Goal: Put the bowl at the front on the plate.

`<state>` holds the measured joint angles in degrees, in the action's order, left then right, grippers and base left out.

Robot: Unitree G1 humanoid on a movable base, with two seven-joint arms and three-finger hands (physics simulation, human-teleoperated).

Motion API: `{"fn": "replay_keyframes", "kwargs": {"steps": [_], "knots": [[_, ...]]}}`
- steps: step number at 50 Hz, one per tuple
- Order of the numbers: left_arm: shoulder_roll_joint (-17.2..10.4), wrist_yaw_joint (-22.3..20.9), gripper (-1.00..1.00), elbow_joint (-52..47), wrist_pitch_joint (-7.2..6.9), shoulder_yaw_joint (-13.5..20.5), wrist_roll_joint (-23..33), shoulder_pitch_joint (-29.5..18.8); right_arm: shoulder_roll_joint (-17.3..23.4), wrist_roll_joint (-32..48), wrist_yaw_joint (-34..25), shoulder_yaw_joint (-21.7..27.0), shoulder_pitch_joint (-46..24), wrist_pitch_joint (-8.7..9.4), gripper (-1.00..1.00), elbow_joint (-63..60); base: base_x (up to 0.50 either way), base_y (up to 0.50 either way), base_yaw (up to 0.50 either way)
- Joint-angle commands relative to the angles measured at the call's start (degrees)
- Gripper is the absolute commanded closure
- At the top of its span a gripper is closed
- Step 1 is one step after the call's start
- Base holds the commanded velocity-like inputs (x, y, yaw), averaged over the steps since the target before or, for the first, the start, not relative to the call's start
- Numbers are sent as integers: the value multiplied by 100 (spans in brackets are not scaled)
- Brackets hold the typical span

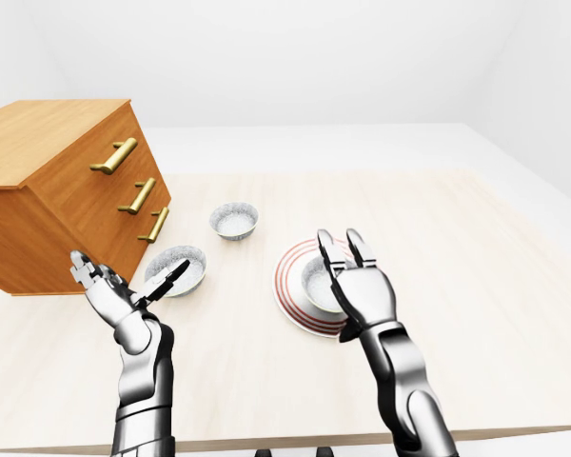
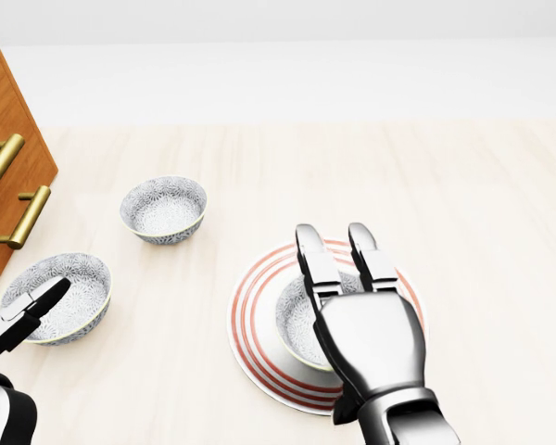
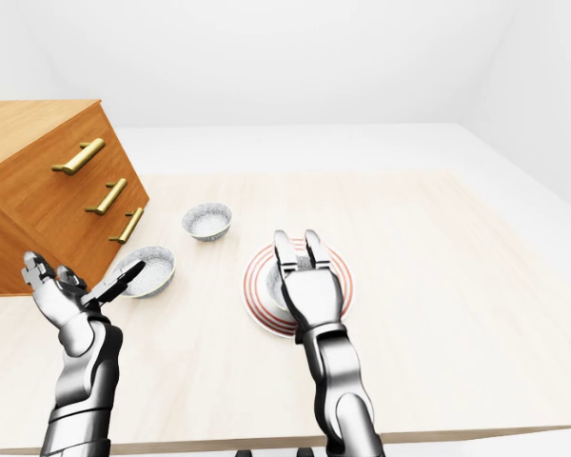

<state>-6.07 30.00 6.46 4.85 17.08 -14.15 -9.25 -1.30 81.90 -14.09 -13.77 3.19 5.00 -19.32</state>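
Fingers (image 2: 317, 262) of the right hand (image 2: 357, 324) stick out straight and apart over the bowl (image 2: 295, 320), which already sits on the plate (image 2: 252, 311), so it's directly under them. Left hand (image 2: 23, 320) is way off to the left, fingers also spread, holding nothing, by another bowl (image 2: 69, 289) on the table (image 2: 482, 204).

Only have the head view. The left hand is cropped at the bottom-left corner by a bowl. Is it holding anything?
Observer: No. In the left-eye view the left hand is open, palm up and empty, beside the patterned bowl.
Operator: And the cabinet at my left edge, how much of it is there?
Observer: The wooden cabinet is only partly in view, cut off by the left edge, with three brass handles down one face, and it sits tilted on the table.
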Motion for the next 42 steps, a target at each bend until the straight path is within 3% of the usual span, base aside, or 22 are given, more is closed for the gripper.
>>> {"fn": "replay_keyframes", "kwargs": {"steps": [1,14,15,17,19,23,29,35,42], "knots": [[-1,0,-100,7,7,-1,-1,1,-103,445,-443,-76,-96,0,-100,-667,0,0,0],[-1,0,-100,6,5,0,-1,1,-302,1066,-1211,-24,-415,0,-100,-1281,0,0,0],[-2,0,-100,-99,-74,-5,0,32,-323,1113,-1275,-25,-442,0,-100,-1329,0,0,0],[5,0,-100,-112,-87,1,6,34,-348,1168,-1346,-15,-479,0,-100,-1380,0,0,0],[7,0,-100,-29,-19,1,25,15,-372,1233,-1454,-7,-532,0,-100,-1439,0,0,0],[6,0,-100,-147,-122,6,11,44,-438,1404,-1765,70,-689,0,-100,-1709,0,0,0],[-4,0,-100,34,-8,2,5,-19,-627,1928,-2591,224,-1375,0,-100,-2184,0,0,0],[-8,0,-100,-58,-84,-1,-8,4,-939,2460,-2591,173,-2027,0,-100,-2369,0,0,0],[-5,0,-100,-12,-45,-3,-5,-12,-1121,2886,-2591,295,-2821,0,-100,-2562,0,0,0]]}}
